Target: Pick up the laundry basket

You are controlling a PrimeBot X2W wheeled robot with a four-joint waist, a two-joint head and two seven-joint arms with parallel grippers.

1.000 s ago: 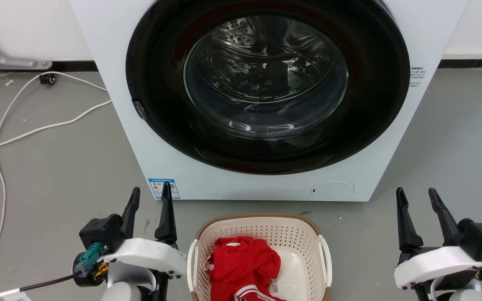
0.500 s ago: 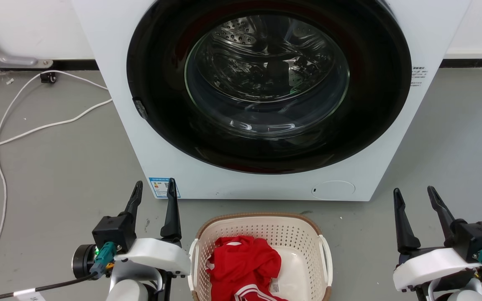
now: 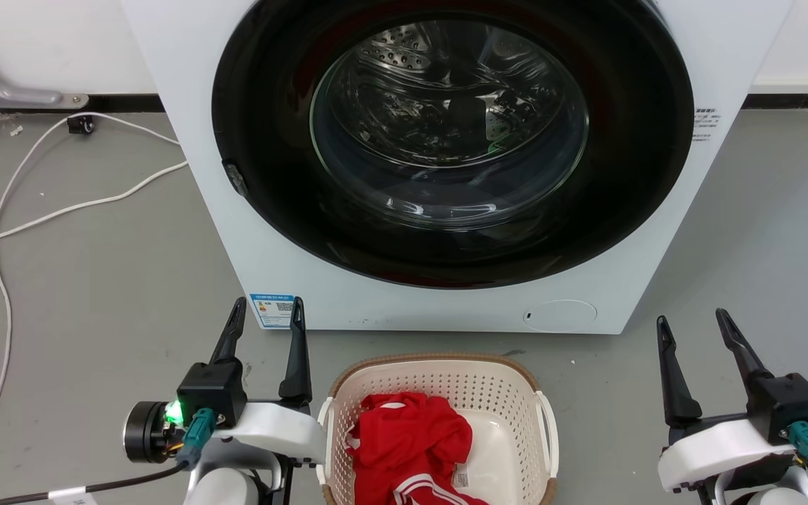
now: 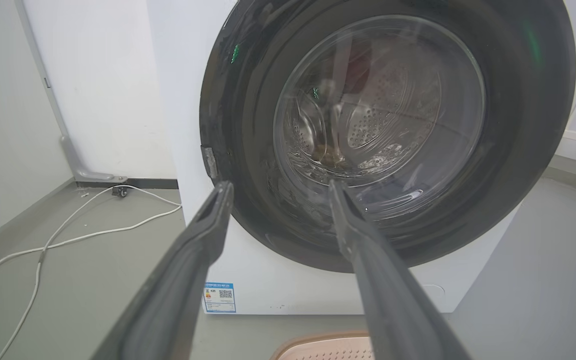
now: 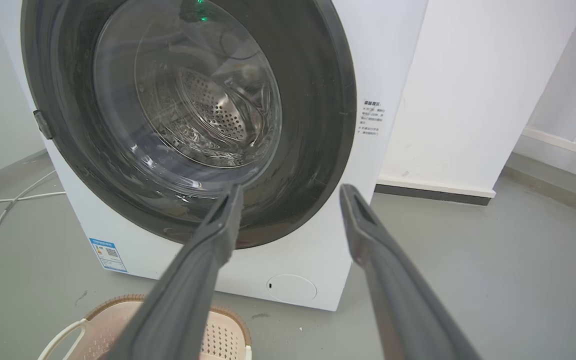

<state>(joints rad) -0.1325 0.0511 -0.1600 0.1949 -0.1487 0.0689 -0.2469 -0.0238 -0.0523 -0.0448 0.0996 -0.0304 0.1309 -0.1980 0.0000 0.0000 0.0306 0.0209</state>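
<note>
Two claws, head view: left claw [image 3: 268, 303] spread wide, empty, just left of cream-white perforated plastic laundry basket [image 3: 439, 360] on grey floor [image 3: 95, 294] before white front-loading washer [image 3: 193, 140]; right claw [image 3: 691, 319] spread, empty, well right | left wrist: fingers [image 4: 378, 280] parted, basket rim at bottom edge | right wrist: fingers [image 5: 188, 280] parted, basket lower left

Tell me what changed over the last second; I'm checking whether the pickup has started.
The left hand slid forward and inward toward the basket, its wrist rolling. Nothing was grasped; both hands are open. The right hand barely moved. The basket with the red garment stayed on the floor before the washer; the camera shifted slightly.
</note>
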